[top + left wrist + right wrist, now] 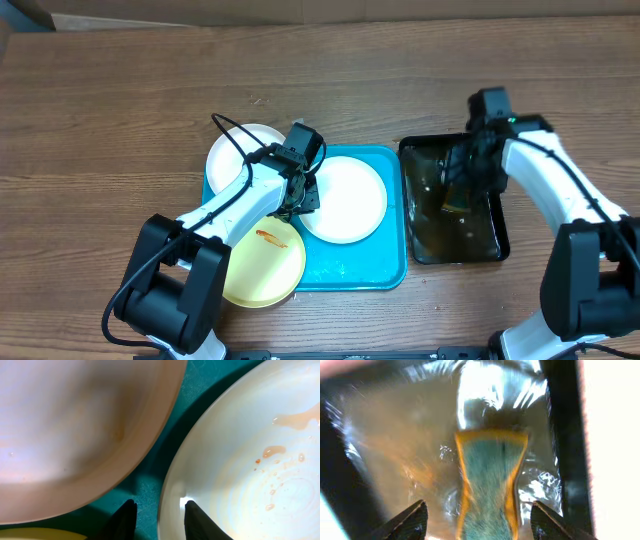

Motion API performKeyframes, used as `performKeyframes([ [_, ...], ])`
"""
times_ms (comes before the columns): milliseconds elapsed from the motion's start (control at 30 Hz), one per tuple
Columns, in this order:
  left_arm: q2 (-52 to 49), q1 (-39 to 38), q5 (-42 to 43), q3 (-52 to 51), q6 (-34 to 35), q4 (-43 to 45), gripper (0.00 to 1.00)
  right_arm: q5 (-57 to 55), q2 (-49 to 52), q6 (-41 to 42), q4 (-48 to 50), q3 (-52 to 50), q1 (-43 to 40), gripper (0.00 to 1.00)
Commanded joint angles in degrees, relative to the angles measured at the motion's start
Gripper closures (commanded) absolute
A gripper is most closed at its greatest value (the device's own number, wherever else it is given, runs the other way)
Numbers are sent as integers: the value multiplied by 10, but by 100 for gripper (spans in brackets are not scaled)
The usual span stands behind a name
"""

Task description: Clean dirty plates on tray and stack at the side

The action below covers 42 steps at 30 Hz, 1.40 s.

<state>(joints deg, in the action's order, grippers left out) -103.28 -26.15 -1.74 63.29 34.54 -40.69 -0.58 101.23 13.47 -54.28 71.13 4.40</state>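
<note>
The left gripper is sitting spread, straddling the rim of the smeared round white plate on the turquoise rectangular plastic tray. The right gripper is hanging spread over a blurred yellow-edged green sponge in the wet black tray. The left arm is partly hiding the pale yellow plate.

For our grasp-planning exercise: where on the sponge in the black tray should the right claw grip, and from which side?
Grip the sponge at its pinched middle, across the orange-edged long sides. It lies flat in the black tray, so come straight down; the open right claw straddles it.
</note>
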Motion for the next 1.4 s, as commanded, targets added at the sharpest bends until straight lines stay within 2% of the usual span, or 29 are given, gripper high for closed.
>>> performKeyframes([
  [0,-5,-2,3,-3,-8,1,68,33,-2,7,0,61,-44,32],
  [100,-5,-10,2,-3,-14,5,68,33,-2,33,6,79,-96,25],
  [133,-5,-17,2,-3,-14,6,68,33,-2,33,16,79,-132,17],
  [300,-5,-30,-7,-3,-13,7,70,45,-2,33,1,79,-201,0],
  [667,-12,-30,-6,-8,-8,14,72,58,-2,33,-2,77,-225,0],
  [1067,-20,-26,-1,-8,-7,14,85,58,-2,33,-2,77,-225,0],
  [1133,-20,-22,3,-6,-7,12,88,58,-2,33,-2,77,-225,0],
  [1200,-20,-16,8,-4,-7,9,96,58,-2,33,-2,77,-225,0],
  [1367,-19,10,18,13,-7,-11,96,58,-2,33,-2,77,-225,0],
])
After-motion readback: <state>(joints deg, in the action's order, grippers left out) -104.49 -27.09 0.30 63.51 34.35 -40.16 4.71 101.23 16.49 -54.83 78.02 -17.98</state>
